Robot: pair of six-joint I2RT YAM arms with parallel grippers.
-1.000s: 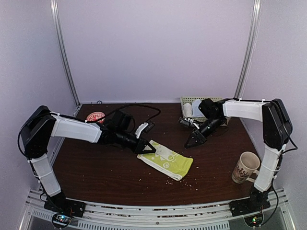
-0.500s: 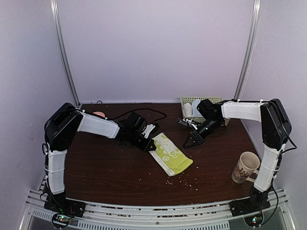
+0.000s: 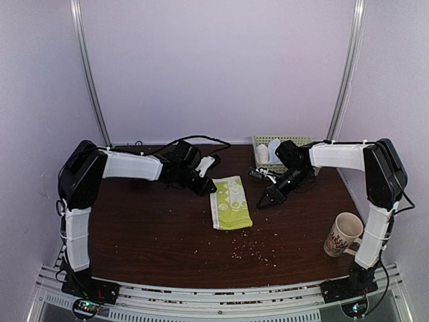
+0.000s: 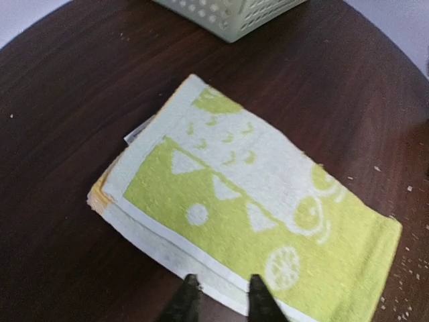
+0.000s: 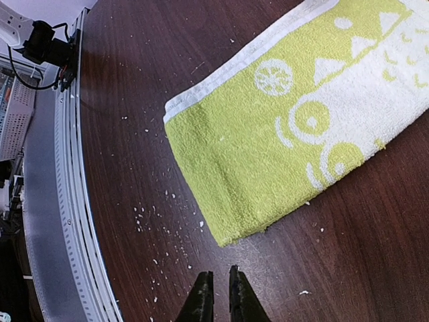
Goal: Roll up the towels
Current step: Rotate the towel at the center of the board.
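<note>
Black-tipped, the left tool (image 4: 221, 302) stands slightly parted and grips nothing, its tips at one long edge of the yellow-green towel (image 4: 255, 208), which lies flat and folded in the middle of the table (image 3: 147, 235). The right tool (image 5: 216, 295) is all but closed and empty, near the towel's other long edge, among crumbs (image 5: 154, 221). Behind the towel, a pale basket (image 3: 298, 140) holds white things (image 3: 263, 154), too small to name. Only the top view shows inside it; the left wrist view catches just its latticed wall. A cup (image 3: 343, 233) stands well apart at the right, seen from the top alone.

Pale lilac walls (image 3: 221, 67) with two metal corner posts (image 3: 87, 80) enclose a dark brown wooden table (image 3: 154, 241).
</note>
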